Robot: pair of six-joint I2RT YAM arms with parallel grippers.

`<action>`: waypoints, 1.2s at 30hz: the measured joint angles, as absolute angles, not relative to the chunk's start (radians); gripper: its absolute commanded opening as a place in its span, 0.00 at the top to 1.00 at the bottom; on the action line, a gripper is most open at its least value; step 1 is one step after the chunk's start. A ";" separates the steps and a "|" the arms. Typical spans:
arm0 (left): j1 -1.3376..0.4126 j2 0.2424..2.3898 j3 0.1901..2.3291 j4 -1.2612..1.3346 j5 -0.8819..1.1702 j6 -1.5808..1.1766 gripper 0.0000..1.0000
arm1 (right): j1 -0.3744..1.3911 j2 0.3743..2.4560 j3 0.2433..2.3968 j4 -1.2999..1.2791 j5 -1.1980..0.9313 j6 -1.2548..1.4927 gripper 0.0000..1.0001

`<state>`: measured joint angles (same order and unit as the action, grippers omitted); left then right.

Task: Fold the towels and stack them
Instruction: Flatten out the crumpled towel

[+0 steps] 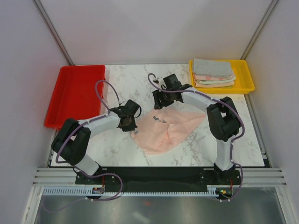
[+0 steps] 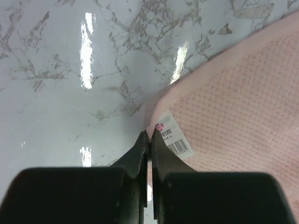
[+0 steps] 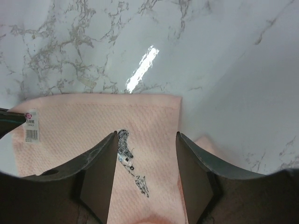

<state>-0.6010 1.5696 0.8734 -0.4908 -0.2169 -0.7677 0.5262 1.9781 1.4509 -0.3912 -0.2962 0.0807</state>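
Now, with the left gripper (image 2: pixel 148 135) clenched, seemingly on the tagged corner of the pink towel (image 1: pixel 173 130) at its fingertips, lower the spread, empty right gripper (image 3: pixel 146 135) onto the hem just beyond its fingers and pinch squarely.

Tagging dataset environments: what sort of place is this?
Probably a lab robot cell: plain white panel walls, aluminium rails at the near edge, a red plastic tray and a yellow plastic tray on the marble-patterned tabletop.

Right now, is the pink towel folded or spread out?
Loosely folded: the pink towel lies doubled over itself, rumpled, edges not lined up.
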 measured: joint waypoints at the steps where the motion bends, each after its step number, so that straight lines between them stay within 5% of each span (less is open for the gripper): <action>1: -0.600 1.575 0.874 -0.493 -0.217 -0.767 0.98 | 0.526 1.994 1.462 -0.390 -0.299 0.075 0.39; 15: -0.597 1.581 0.879 -0.496 -0.207 -0.765 0.98 | 0.534 2.081 1.454 -0.357 -0.266 0.033 0.46; 20: -0.597 1.581 0.879 -0.496 -0.204 -0.765 0.98 | 0.537 2.062 1.421 -0.343 -0.277 0.039 0.56; 23: -0.597 1.581 0.879 -0.495 -0.202 -0.765 0.98 | 0.537 2.064 1.421 -0.345 -0.279 0.047 0.76; 24: -0.597 1.581 0.879 -0.494 -0.201 -0.765 0.98 | 0.538 2.066 1.421 -0.346 -0.281 0.052 0.95; 25: -0.597 1.581 0.879 -0.492 -0.199 -0.765 0.98 | 0.538 2.069 1.421 -0.345 -0.282 0.051 1.00; 31: -0.597 1.544 0.901 -0.495 -0.170 -0.709 0.98 | 0.540 2.011 1.399 -0.376 -0.241 0.099 1.00; 36: -0.597 1.240 0.960 -0.492 -0.083 -0.634 0.98 | 0.550 1.618 1.274 -0.415 -0.179 0.143 1.00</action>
<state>-0.5972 1.2400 0.9596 -0.4919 -0.0834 -0.6342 0.5503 1.6176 1.2736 -0.4149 -0.1795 0.1429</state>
